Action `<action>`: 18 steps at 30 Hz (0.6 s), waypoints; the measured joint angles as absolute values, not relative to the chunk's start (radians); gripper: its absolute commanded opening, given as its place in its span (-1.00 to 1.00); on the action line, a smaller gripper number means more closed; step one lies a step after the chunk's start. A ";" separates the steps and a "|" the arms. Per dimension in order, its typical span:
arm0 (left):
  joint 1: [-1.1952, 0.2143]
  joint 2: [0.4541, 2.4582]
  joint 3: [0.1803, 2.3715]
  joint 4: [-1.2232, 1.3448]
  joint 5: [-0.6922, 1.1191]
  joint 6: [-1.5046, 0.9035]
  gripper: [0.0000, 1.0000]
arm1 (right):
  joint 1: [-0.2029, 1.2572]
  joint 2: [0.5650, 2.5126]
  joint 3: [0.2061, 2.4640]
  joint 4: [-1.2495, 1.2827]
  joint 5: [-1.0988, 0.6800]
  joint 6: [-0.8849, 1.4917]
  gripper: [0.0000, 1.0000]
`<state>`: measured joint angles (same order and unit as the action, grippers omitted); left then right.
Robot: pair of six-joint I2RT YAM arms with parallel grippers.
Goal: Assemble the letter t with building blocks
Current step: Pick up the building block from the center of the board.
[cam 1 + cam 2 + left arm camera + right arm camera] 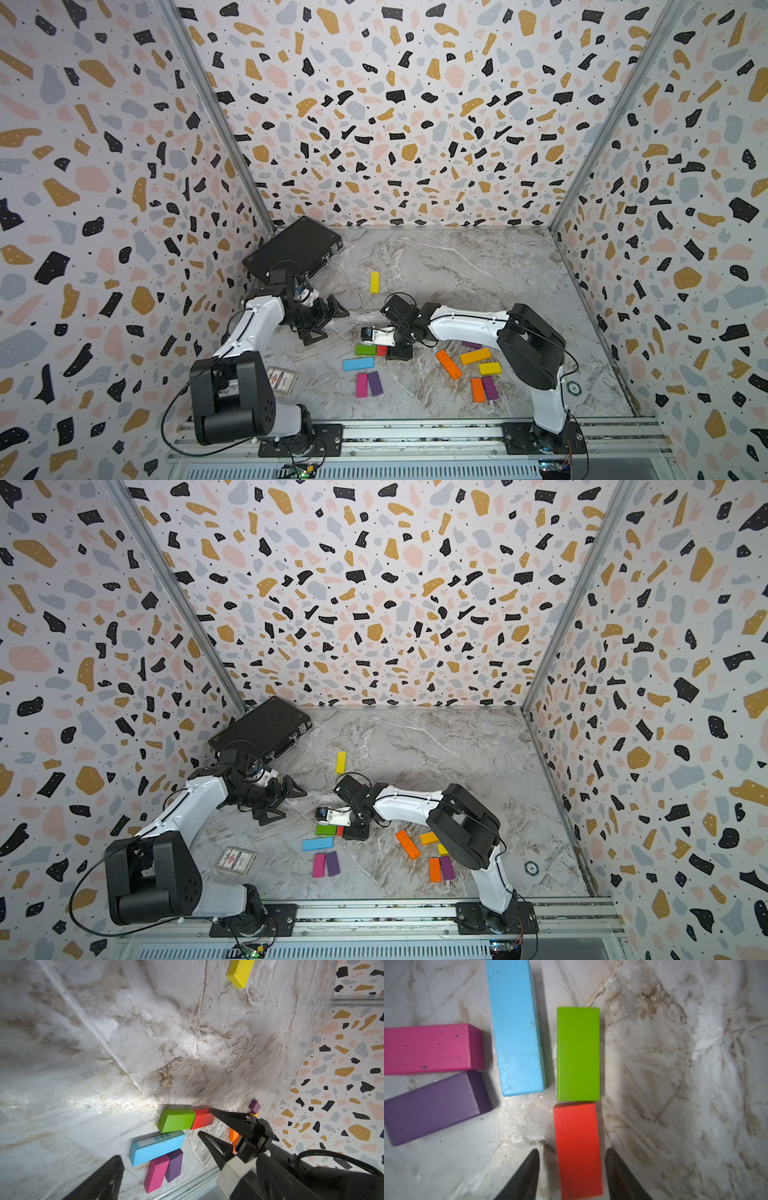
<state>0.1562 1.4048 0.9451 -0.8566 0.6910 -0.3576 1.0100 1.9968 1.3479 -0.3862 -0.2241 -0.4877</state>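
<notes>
Right claw is down over the red block. Jaws stand astride its long sides with a sliver of table showing on each side, so it is not gripping and holds nothing. Left claw is spread wide and empty, near the case and well apart from the blocks.

Red block lies flat, one end butted against the green block. Blue block sits just beside green, with pink block and purple block beyond it. Other blocks lie loose, apart from this group. One yellow block sits alone farther back. No T yet.

Handling, my guess: small, rigid, light, and painted smooth, so probably slippery under a loose pinch. Take red across its narrow width, mid-length, squarely. Lift it straight up, or green may get dragged along.
</notes>
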 measured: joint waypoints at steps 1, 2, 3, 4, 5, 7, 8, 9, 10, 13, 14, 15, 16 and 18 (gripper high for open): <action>0.156 1.405 0.945 -0.855 0.694 -0.358 0.99 | 1.010 2.001 1.348 -0.388 -0.221 -0.491 0.05; 0.156 1.405 0.945 -0.853 0.696 -0.358 0.99 | 1.010 2.006 1.348 -0.390 -0.219 -0.494 0.03; 0.156 1.405 0.945 -0.851 0.698 -0.358 0.99 | 1.009 2.008 1.349 -0.389 -0.220 -0.495 0.01; 0.156 1.405 0.945 -0.850 0.698 -0.357 0.99 | 1.009 2.008 1.349 -0.389 -0.218 -0.497 -0.01; 0.156 1.405 0.945 -0.851 0.698 -0.357 0.99 | 1.009 2.008 1.349 -0.390 -0.217 -0.498 -0.06; 0.156 1.405 0.945 -0.850 0.699 -0.357 0.99 | 1.009 2.008 1.349 -0.390 -0.216 -0.501 -0.16; 0.156 1.406 0.945 -0.850 0.699 -0.357 0.99 | 1.009 2.008 1.349 -0.389 -0.216 -0.501 -0.19; 0.156 1.406 0.945 -0.848 0.699 -0.357 0.99 | 1.009 2.008 1.349 -0.390 -0.216 -0.503 -0.20; 0.156 1.408 0.945 -0.846 0.699 -0.357 0.99 | 1.009 2.008 1.349 -0.390 -0.216 -0.503 -0.24; 0.156 1.412 0.945 -0.842 0.699 -0.356 0.99 | 1.009 2.008 1.349 -0.389 -0.216 -0.506 -0.35; 0.156 1.413 0.945 -0.842 0.700 -0.356 0.99 | 1.009 2.008 1.349 -0.389 -0.216 -0.508 -0.38; 0.156 1.414 0.945 -0.841 0.700 -0.355 0.99 | 1.009 2.008 1.349 -0.389 -0.216 -0.509 -0.41; 0.156 1.414 0.945 -0.840 0.700 -0.355 0.99 | 1.009 2.008 1.349 -0.389 -0.216 -0.510 -0.43; 0.156 1.415 0.945 -0.839 0.700 -0.355 0.99 | 1.009 2.008 1.349 -0.389 -0.216 -0.514 -0.50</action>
<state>0.1562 1.4147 0.9451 -0.8387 0.7002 -0.3550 1.0092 2.0075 1.3495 -0.3889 -0.2161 -0.5137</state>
